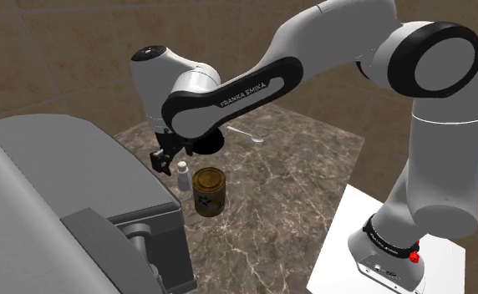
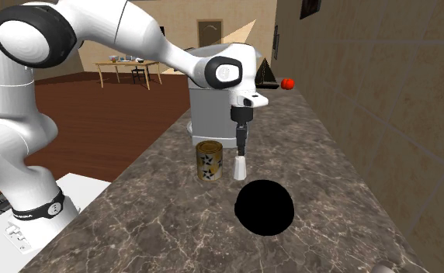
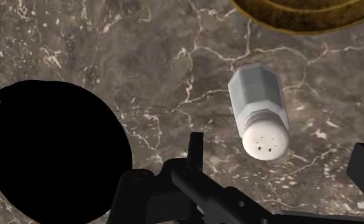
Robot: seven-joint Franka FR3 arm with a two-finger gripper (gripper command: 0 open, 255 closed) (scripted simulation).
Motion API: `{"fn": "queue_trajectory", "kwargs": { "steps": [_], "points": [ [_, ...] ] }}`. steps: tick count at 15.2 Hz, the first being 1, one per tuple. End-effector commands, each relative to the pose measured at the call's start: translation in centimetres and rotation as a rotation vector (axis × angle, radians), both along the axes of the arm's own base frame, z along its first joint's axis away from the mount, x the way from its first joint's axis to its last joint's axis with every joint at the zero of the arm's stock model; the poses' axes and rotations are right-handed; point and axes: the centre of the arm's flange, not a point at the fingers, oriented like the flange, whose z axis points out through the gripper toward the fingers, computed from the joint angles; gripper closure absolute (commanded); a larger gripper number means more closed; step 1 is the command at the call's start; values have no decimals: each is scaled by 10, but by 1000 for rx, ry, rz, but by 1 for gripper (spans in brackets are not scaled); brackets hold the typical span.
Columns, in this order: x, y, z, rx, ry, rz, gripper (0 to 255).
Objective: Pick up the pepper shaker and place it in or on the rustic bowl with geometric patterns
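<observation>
"FRANKA EMIKA" is read in pale letters along the dark band of the forearm (image 1: 244,93). The pepper shaker (image 2: 240,167) is seen standing upright on the marble-patterned counter (image 2: 329,202). Its long axis is vertical, and in the wrist view its perforated cap is turned straight up at the camera. It is drawn in pale grey-white. The gripper (image 2: 241,149) is held directly above it. The fingers (image 3: 196,147) are spread wide and nothing is clasped. The shaker is framed between them, and no contact can be seen. Just beside the shaker, on the second exterior view's left, the golden can (image 2: 209,160) is found. It is a tall vessel with dark star-shaped figures marked on its wall. A round black bowl (image 2: 265,207) is set on the counter near the shaker, on the side toward that camera. A grey appliance (image 2: 205,116) is set behind the can.
</observation>
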Motion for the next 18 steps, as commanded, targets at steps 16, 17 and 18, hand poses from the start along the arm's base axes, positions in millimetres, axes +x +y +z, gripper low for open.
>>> {"fn": "queue_trajectory", "kwargs": {
  "steps": [16,17,18],
  "points": [
    [2,-4,-28,0,-1,0,255],
    [2,-4,-28,0,-1,0,255],
    [2,-4,-28,0,-1,0,255]
  ]
}}
